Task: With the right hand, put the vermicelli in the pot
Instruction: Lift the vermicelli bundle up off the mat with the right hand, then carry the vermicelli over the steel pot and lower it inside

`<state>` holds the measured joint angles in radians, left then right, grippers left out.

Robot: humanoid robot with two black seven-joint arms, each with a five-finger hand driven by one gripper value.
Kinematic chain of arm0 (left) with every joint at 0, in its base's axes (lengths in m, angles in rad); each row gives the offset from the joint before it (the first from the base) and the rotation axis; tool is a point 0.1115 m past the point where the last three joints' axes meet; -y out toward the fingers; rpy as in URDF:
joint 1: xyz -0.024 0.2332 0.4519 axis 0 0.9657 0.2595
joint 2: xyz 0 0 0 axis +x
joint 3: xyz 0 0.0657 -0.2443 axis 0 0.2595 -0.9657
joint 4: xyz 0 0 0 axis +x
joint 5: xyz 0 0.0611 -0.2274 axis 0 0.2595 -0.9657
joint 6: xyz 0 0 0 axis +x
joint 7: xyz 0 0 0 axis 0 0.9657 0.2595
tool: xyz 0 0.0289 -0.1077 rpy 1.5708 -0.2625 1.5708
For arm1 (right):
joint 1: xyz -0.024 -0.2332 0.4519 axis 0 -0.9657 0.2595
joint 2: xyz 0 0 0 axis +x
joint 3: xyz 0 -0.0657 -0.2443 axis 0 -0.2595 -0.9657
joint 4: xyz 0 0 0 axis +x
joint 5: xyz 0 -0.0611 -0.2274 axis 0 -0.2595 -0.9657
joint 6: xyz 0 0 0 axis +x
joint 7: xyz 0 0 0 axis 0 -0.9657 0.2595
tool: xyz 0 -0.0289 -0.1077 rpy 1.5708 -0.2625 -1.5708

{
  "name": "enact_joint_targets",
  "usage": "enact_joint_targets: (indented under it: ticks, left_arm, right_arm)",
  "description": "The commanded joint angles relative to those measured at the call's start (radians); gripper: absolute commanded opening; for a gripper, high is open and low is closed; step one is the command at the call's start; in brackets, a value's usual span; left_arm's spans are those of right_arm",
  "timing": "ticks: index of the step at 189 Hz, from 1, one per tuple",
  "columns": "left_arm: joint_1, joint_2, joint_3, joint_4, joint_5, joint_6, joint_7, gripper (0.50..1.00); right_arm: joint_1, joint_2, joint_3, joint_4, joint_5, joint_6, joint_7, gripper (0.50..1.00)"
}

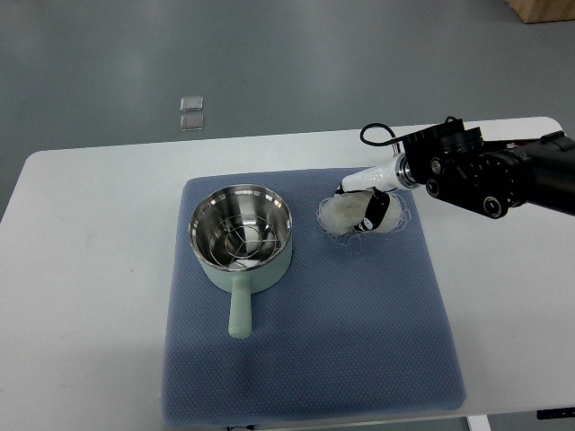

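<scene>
My right hand [370, 208] is down on the vermicelli [346, 215], can't tell if fingers are closed. Loose strands could snag the mat [305, 359] before reaching the pot [241, 235].

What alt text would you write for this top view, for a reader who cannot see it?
The robot's right hand rests on a pale bundle of vermicelli lying on a blue-grey mat, right of a mint-green steel-lined pot holding a wire rack, on a white table.

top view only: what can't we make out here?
- Right robot hand grip: fingers merge with the pale vermicelli; exact contact points unclear.
- Pot: reflections hide the bottom.
- Left arm: outside the picture.
- Two small clear things on the floor: too small to identify.
</scene>
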<state>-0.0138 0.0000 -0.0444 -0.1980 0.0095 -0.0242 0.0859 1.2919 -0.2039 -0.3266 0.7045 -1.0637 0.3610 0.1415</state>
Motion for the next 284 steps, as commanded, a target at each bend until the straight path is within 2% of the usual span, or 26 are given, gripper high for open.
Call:
enact_joint_targets:
  ticks: [1, 38, 104, 132, 157, 188, 237, 284]
  left_arm:
    - [0.0, 0.0, 0.0, 0.0, 0.0, 0.0, 0.0, 1.0]
    - [0.0, 0.0, 0.0, 0.0, 0.0, 0.0, 0.0, 1.0]
    - [0.0, 0.0, 0.0, -0.003, 0.0, 0.0, 0.0, 1.0]
    - [0.0, 0.0, 0.001, -0.005, 0.001, 0.0, 0.0, 1.0]
    - [0.0, 0.0, 0.001, -0.003, 0.001, 0.0, 0.0, 1.0]
    - [0.0, 0.0, 0.0, -0.001, 0.001, 0.0, 0.0, 1.0]
    - [0.0, 0.0, 0.0, 0.0, 0.0, 0.0, 0.0, 1.0]
    - [0.0, 0.0, 0.0, -0.001, 0.0, 0.0, 0.0, 1.0]
  right_arm:
    - [0.015, -0.023, 0.007, 0.015, 0.01, 0.006, 0.003, 0.5]
    - [0.141, -0.091, 0.014, 0.112, 0.047, 0.038, 0.004, 0.5]
    - [0.563, -0.338, -0.005, 0.395, 0.085, 0.174, 0.007, 0.5]
    - [0.655, -0.359, -0.039, 0.449, 0.087, 0.184, 0.007, 0.5]
    - [0.661, -0.324, -0.037, 0.451, 0.117, 0.162, 0.007, 0.5]
    - [0.65, -0.181, -0.042, 0.415, 0.22, 0.081, 0.006, 0.5]
    - [0.572, 0.066, -0.04, 0.285, 0.226, 0.062, 0.007, 0.5]
    - [0.478, 0.182, -0.031, 0.225, 0.226, 0.061, 0.007, 0.5]
